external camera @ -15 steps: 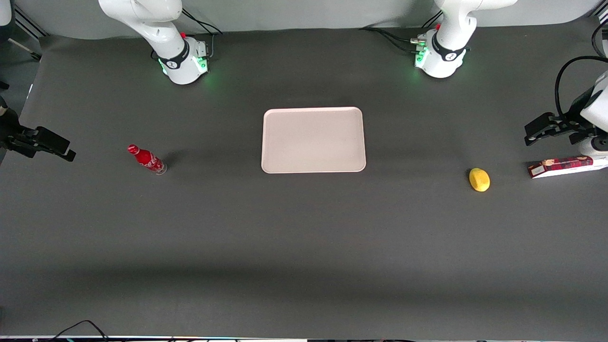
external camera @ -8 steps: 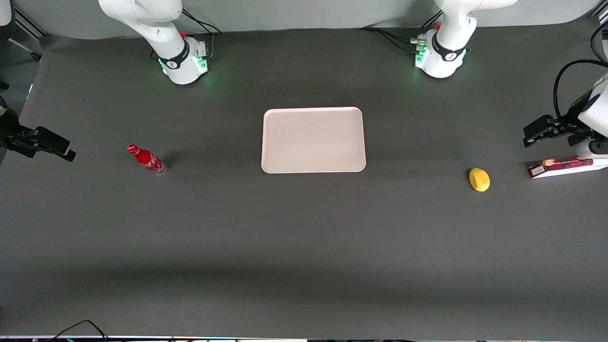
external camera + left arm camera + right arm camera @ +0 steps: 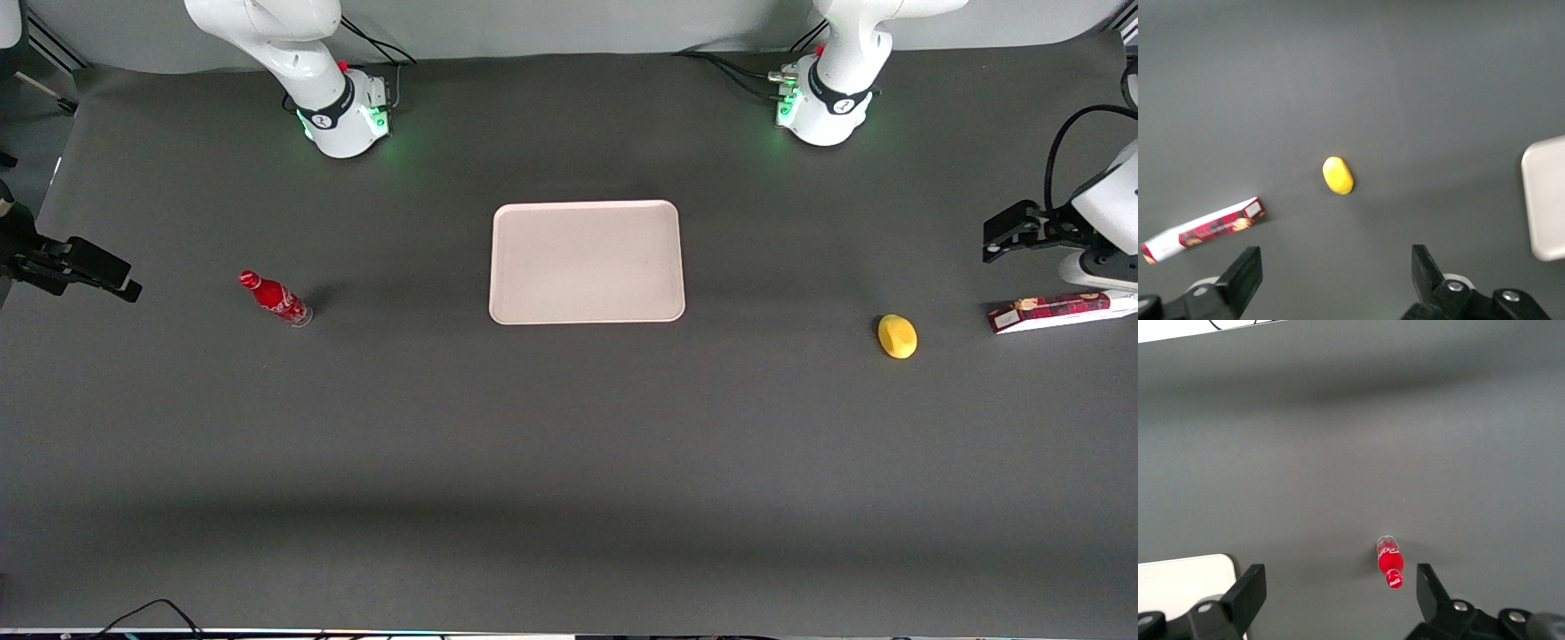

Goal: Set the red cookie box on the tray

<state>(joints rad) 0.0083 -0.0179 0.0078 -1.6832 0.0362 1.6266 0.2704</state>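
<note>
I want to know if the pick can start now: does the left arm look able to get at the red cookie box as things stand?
Probably yes. The tool is open above the table close to the red cookie box, which lies flat with nothing on it; the lemon sits apart from it.

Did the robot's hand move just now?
Barely. The hand stayed in about the same place, high above the table near the red cookie box. It's open and empty.
</note>
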